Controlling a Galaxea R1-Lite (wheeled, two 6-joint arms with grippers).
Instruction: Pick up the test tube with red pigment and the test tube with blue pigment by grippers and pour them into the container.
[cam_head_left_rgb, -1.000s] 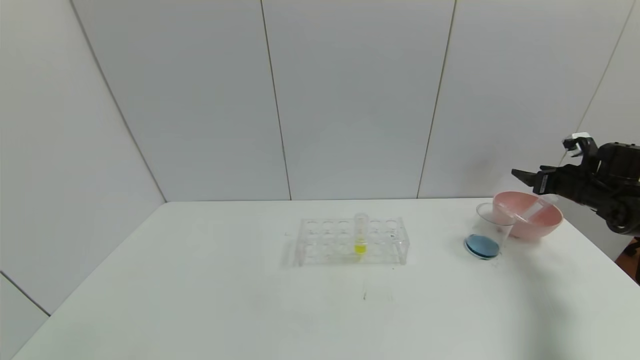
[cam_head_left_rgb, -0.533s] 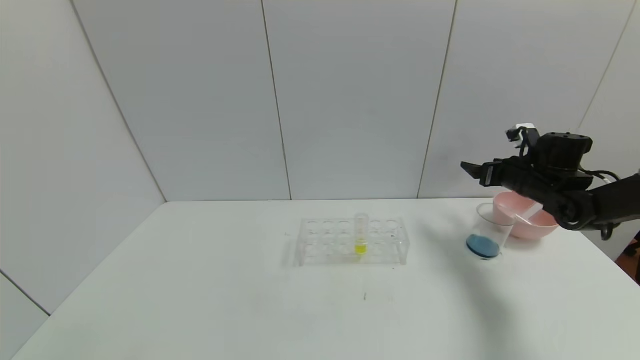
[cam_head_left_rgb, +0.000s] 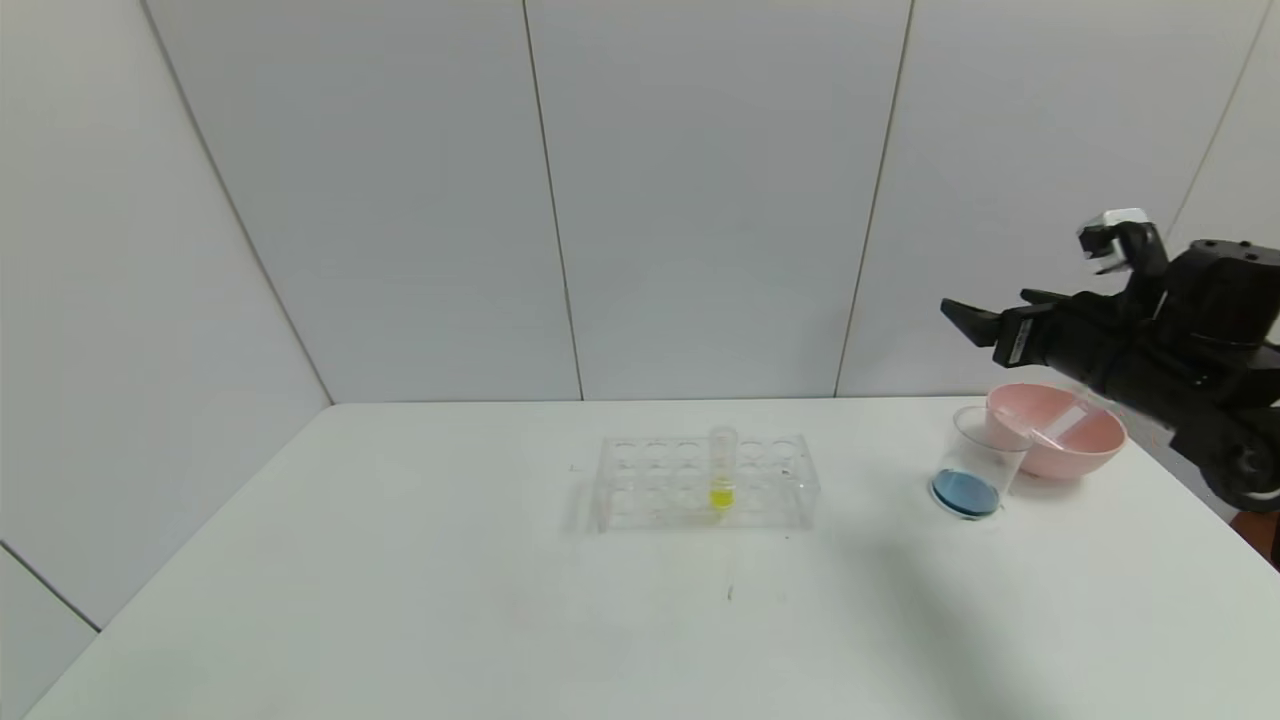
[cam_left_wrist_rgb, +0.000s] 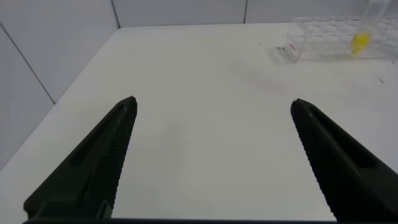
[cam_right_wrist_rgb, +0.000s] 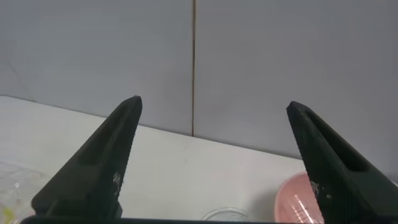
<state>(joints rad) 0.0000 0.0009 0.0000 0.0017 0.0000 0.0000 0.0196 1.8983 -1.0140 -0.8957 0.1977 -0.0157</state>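
— Grey wall panels behind, and a white table (cam_head_left_rgb: 400, 600) spread wide in front of us. What's the big news?

— Right gripper (cam_head_left_rgb: 985, 320), up in the air over the far right of the table, above the pink bowl (cam_head_left_rgb: 1060, 445) and the container (cam_head_left_rgb: 975, 465). Jaws spread wide, nothing between them; the right wrist view shows both fingers (cam_right_wrist_rgb: 93, 174) parted with wall and table beyond.

— And the left?

— Left gripper (cam_left_wrist_rgb: 211, 155) hangs low over the near left of the table, fingers (cam_left_wrist_rgb: 93, 162) also apart and empty, with the rack off in the distance.

— That rack?

— Clear tube rack (cam_head_left_rgb: 705, 480) mid-table, one tube of yellow liquid (cam_head_left_rgb: 722, 470) standing upright in it.

— Where are the red and blue tubes?

— One clear tube (cam_head_left_rgb: 1055, 425) lies tilted in the pink bowl; which one, I can't tell. The container sits just beside the bowl, toward the rack, with blue liquid (cam_head_left_rgb: 965, 492) pooled at its bottom.
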